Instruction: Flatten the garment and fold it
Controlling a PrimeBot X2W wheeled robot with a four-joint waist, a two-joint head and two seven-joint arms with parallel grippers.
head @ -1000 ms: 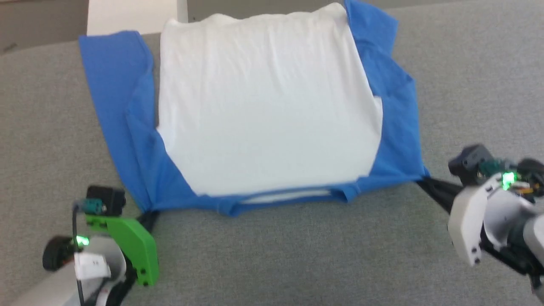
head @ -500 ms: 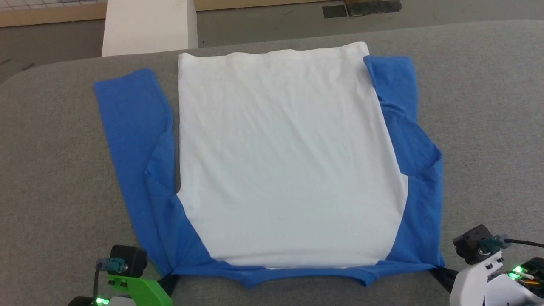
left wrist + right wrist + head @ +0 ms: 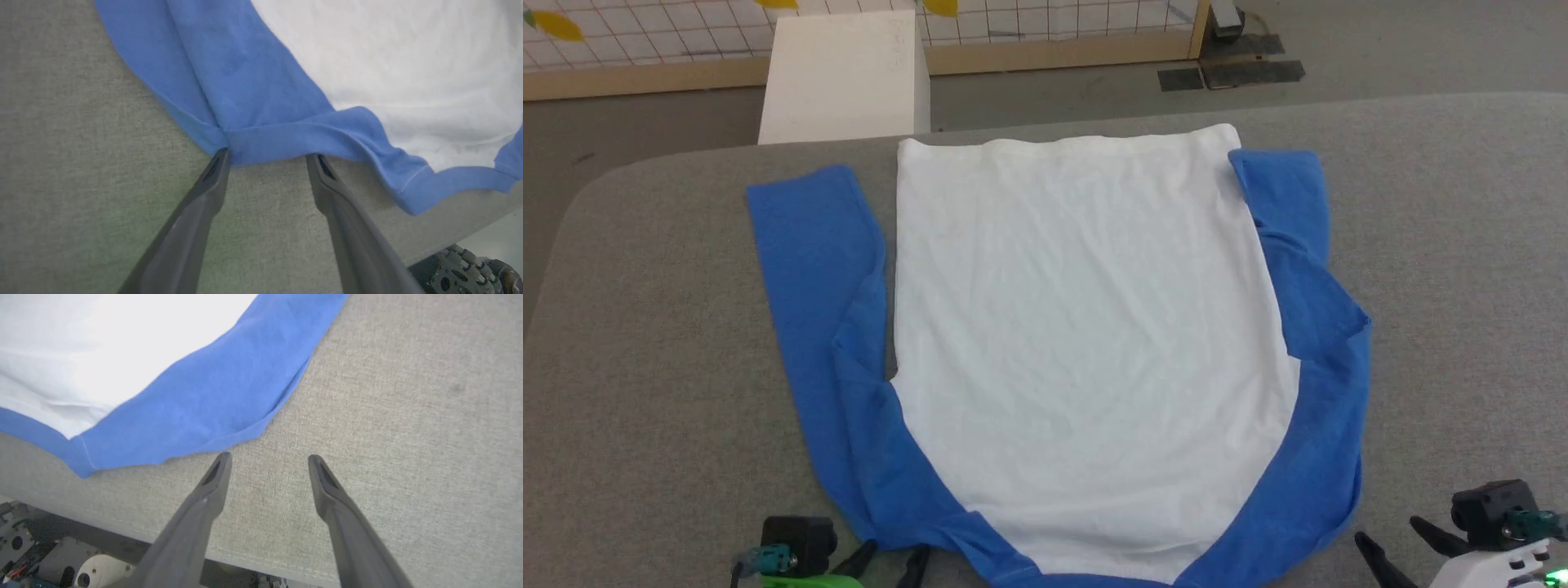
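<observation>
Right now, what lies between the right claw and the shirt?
Just bare grey table: the right wrist view shows it between the open right gripper and the shirt.

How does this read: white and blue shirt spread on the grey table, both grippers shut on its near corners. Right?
No: both grippers are open. The left wrist view shows the left gripper spread at the shirt's blue edge, the right wrist view the right gripper spread just short of it. The rest stands.

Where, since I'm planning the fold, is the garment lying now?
In the head view the garment lies flat on the grey table, hem toward the white box, neck end at the near edge between the left gripper and right gripper.
</observation>
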